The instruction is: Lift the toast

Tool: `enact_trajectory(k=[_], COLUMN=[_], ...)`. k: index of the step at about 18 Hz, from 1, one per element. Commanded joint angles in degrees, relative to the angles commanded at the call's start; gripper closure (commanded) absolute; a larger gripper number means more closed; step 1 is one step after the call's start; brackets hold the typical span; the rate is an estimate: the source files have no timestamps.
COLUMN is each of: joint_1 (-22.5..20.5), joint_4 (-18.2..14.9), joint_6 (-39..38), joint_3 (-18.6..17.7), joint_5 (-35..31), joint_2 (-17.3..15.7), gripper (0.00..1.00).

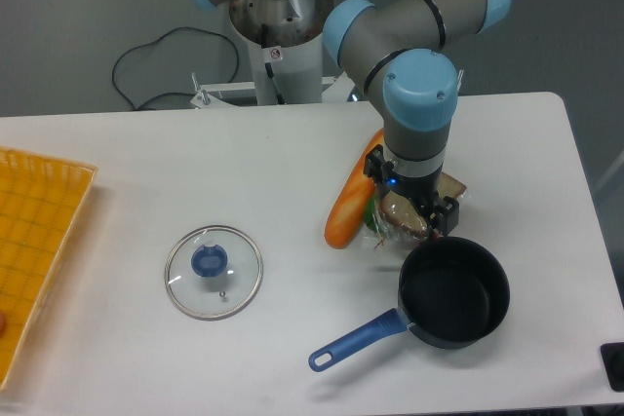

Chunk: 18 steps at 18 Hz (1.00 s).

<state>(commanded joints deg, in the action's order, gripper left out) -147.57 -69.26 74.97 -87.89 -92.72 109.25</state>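
Sitting nearest the lens, just below the end effector (417, 209): pan (454, 291), blue handle trailing lower-left. Hovering well above the toast (402, 213), directly beneath and mostly hidden by the wrist. Lying just left: carrot (350, 204), with something green (372, 213) wedged between. Finger opening hidden; cannot tell whether anything is held. Judging best: squeezing the crust edges only, rising straight, keeping clear of carrot and pan rim. Resting well left on the worktop (146, 163): lid (213, 272).

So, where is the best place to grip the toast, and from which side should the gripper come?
Probably from above, across the toast's thin crust edges: it looks flat, with the carrot-like piece left and the pot in front blocking side approaches. The gripper hides most of it.
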Motion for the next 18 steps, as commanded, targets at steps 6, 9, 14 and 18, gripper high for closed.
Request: enact_trajectory(k=[6, 9, 14, 18], joint_1=[0.0, 0.2, -0.3, -0.4], joint_4=[0.1, 0.3, 0.7, 1.2], joint_6=[-0.4, -0.4, -0.1, 0.2], joint_3=[0.0, 0.0, 0.1, 0.0], joint_5=[0.6, 0.7, 0.8, 0.8], joint_2=[-0.1, 0.0, 0.1, 0.2], gripper=[0.00, 0.00, 0.00, 0.00])
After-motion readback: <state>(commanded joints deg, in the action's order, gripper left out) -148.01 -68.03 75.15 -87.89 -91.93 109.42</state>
